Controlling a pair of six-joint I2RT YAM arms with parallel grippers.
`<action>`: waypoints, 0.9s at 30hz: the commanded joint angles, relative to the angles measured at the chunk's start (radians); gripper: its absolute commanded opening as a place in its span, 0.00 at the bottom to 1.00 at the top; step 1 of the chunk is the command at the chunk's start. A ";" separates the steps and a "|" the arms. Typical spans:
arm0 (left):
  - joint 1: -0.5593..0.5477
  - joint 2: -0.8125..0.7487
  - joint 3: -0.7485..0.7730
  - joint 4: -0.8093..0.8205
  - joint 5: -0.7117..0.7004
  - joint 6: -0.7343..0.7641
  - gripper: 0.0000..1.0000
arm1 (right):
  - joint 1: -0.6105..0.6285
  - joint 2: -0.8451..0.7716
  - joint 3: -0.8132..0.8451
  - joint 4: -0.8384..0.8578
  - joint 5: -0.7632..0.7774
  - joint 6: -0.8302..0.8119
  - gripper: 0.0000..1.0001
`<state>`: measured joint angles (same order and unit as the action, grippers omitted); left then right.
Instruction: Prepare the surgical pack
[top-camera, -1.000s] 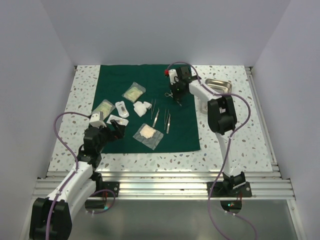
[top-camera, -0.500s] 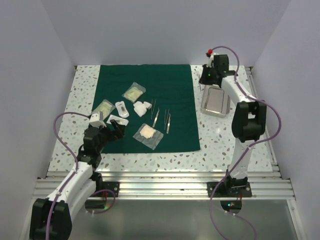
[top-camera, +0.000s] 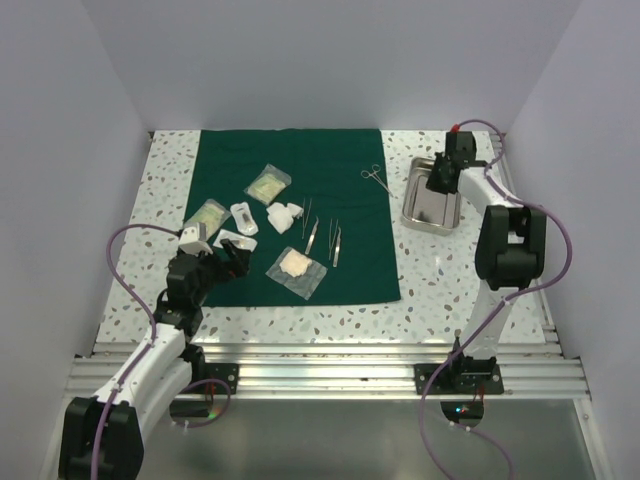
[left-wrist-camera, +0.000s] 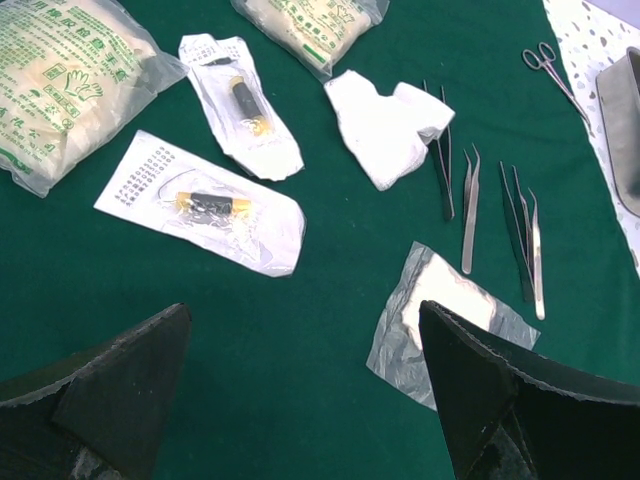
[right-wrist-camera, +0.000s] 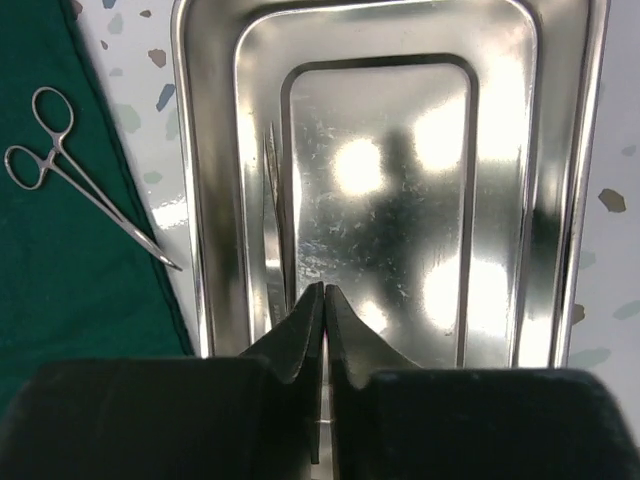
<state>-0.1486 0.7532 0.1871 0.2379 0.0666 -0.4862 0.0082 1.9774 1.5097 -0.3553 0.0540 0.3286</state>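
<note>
One right tool, closed, hovers above the steel tray.

Speckled terrazzo tabletop — plain pale walls around.

No word or number could be read anywhere. Green printing covered the clear pouch at the left edge of the green cloth and a second pouch farther off, but it was too blurred to make out. Fine black print on the near white packet and the far white packet was too small.
</note>
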 joint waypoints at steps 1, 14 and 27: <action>-0.009 -0.003 0.031 0.047 -0.001 0.020 1.00 | 0.012 -0.017 0.007 0.068 0.000 0.026 0.13; -0.072 0.055 0.103 0.000 -0.064 0.035 1.00 | 0.183 0.196 0.383 -0.098 -0.115 -0.252 0.40; -0.074 0.051 0.095 0.001 -0.057 0.029 1.00 | 0.254 0.382 0.506 -0.201 -0.003 -0.390 0.46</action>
<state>-0.2176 0.8124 0.2592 0.2161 0.0216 -0.4698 0.2420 2.3512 1.9461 -0.5236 -0.0006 -0.0154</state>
